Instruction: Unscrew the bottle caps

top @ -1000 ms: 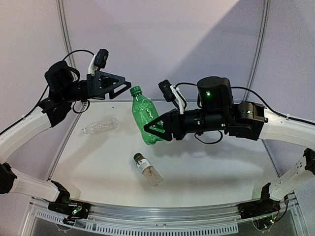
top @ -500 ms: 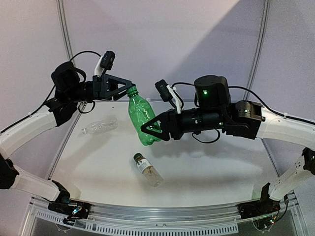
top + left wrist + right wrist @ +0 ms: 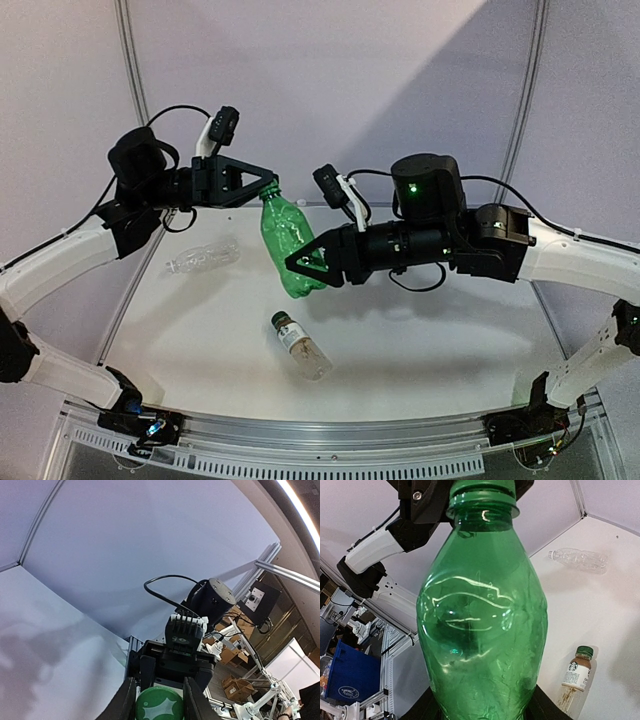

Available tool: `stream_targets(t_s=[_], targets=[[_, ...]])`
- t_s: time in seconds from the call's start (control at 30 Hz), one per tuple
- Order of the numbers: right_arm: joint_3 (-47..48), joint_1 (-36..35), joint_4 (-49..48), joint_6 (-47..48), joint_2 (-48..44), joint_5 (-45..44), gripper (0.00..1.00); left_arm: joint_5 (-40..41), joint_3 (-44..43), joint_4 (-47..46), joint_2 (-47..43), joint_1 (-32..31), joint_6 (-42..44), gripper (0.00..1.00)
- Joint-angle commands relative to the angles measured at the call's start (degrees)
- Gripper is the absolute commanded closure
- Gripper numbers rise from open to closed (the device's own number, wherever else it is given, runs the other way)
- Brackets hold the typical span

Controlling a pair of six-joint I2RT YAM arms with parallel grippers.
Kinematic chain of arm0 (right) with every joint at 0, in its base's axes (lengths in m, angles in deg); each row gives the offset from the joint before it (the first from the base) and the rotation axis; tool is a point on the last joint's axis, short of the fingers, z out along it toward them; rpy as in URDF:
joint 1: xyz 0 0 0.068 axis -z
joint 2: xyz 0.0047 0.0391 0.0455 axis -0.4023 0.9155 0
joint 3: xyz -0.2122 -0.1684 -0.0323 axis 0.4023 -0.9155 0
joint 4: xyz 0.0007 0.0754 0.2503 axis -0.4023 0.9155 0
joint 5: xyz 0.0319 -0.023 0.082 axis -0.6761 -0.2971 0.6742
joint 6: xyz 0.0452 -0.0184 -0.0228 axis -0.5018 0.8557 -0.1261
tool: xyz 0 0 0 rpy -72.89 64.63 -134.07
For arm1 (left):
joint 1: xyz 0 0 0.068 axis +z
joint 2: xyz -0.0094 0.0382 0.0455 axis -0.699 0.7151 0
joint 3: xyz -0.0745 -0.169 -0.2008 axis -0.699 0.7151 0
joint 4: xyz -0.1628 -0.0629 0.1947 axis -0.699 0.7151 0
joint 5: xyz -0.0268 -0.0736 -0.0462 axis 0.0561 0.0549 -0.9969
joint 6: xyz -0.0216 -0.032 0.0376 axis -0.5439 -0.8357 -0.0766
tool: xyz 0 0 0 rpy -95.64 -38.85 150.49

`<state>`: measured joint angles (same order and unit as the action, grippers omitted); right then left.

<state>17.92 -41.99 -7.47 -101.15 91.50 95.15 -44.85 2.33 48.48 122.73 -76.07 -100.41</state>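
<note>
A green bottle (image 3: 285,250) hangs tilted in the air over the table, neck toward the upper left. My right gripper (image 3: 300,265) is shut on its lower body (image 3: 482,630), its fingers hugging both sides at the frame's bottom edge (image 3: 482,714). My left gripper (image 3: 268,186) is shut on the bottle's dark green cap (image 3: 159,706), which sits snug between the two fingers (image 3: 126,702). A clear ribbed bottle (image 3: 203,256) lies on its side at the back left. A labelled bottle (image 3: 298,345) with a dark green cap (image 3: 280,320) lies near the middle.
The white table (image 3: 450,340) ends at a metal rail (image 3: 320,445) along the near edge. Both arm bases stand at the front corners. Pale walls close in the back and sides.
My left gripper moved right onto the cap and closed around it. The right gripper held the green bottle nearly still.
</note>
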Motion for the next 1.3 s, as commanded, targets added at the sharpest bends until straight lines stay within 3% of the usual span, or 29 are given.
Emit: stream_targets(t_s=[0.0, 0.1, 0.37, 0.53, 0.77, 0.83, 0.93, 1.03, 1.27], targets=[[2.70, 0.16, 1.90, 0.44, 0.96, -5.11, 1.00, 0.62, 1.35, 1.09, 0.92, -1.47, 0.28, 0.91], [5.33, 0.09, 7.34, 0.85, 2.18, -12.87, 1.00, 4.34, 1.45, 5.75, 1.08, -1.95, 1.10, 0.91], [17.91, -1.85, 26.86, 1.35, 10.26, -35.31, 1.00, 25.02, -5.05, 27.12, 6.08, -5.36, 1.00, 0.89], [21.74, -2.66, 35.22, 1.57, 13.67, -42.60, 1.00, 28.03, -6.72, 28.77, 10.43, -7.37, -5.65, 0.89], [21.60, -2.75, 39.24, 1.48, 13.46, -47.26, 1.00, 29.93, -12.97, 34.73, 13.63, -7.89, -6.81, 0.82], [20.63, -2.69, 37.71, 2.32, 12.60, -46.31, 1.00, 29.04, -13.61, 33.80, 13.67, -7.83, -5.74, 0.75], [18.06, -2.74, 34.44, 2.86, 10.98, -44.76, 1.00, 28.08, -13.79, 31.28, 12.72, -7.72, -3.70, 0.51], [15.53, -2.65, 33.06, 1.48, 8.68, -45.30, 1.00, 27.96, -14.63, 31.58, 11.20, -6.81, -0.51, 0.03], [7.94, -2.67, 28.85, -3.24, 2.75, -43.55, 1.00, 21.49, -8.16, 26.17, 3.45, -0.74, 4.88, 0.01]])
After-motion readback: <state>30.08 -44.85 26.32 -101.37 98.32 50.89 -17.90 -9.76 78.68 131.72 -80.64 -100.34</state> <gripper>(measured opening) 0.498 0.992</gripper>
